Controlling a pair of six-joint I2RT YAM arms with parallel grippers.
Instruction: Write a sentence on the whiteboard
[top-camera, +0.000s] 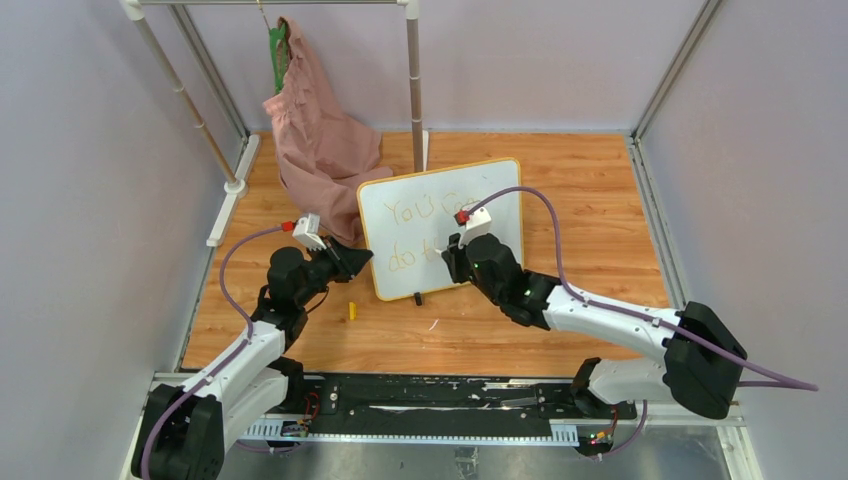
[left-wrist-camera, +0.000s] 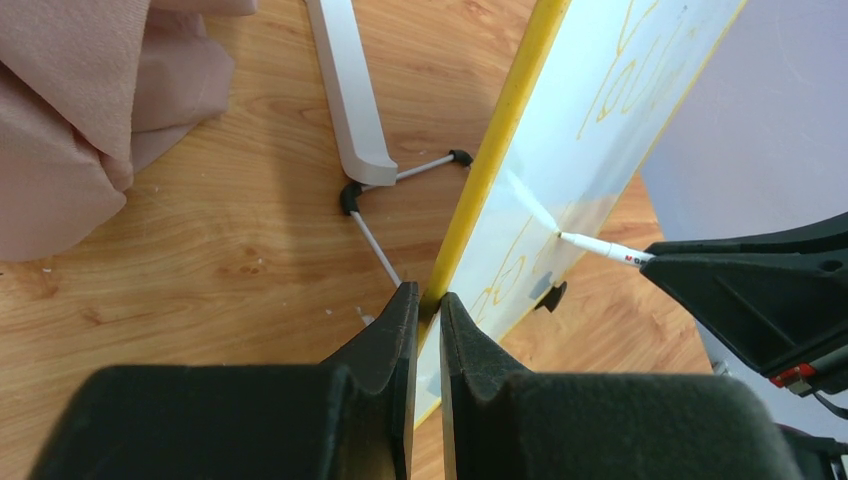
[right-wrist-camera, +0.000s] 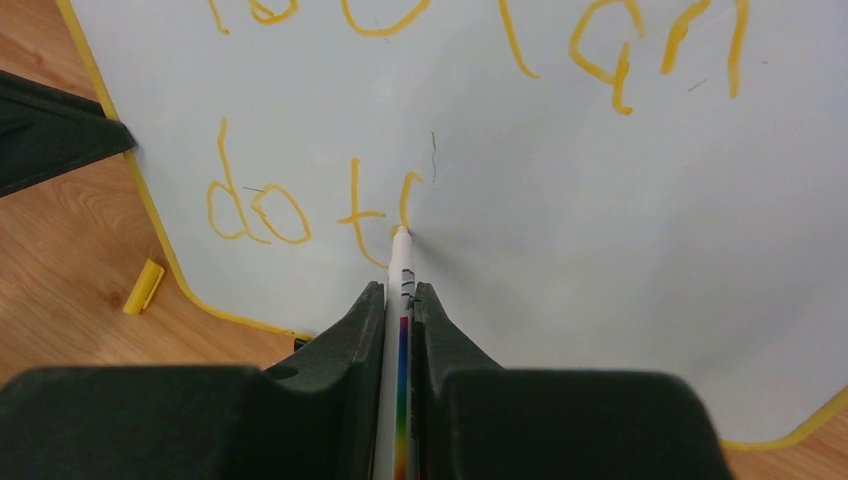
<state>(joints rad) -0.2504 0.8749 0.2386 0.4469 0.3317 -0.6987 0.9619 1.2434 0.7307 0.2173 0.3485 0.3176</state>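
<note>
Yellow-framed whiteboard (top-camera: 440, 190) stands propped mid-desk (top-camera: 580, 210). My left gripper (left-wrist-camera: 425, 300) is clamped on its side edge to steady it. My right gripper (right-wrist-camera: 400, 295) pinches the marker (right-wrist-camera: 402, 262), tip on the board, partway through the sentence (right-wrist-camera: 300, 210).

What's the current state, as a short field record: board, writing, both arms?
whiteboard: standing on the wooden table
left fingers: shut on the whiteboard's yellow side frame
right fingers: shut on a white marker, tip touching the whiteboard
sentence: "You can" on the top line, "do t" plus a started letter below; unfinished
loose item: small yellow piece on the table near the whiteboard's lower left corner
background: pink cloth hanging on a rack
</note>
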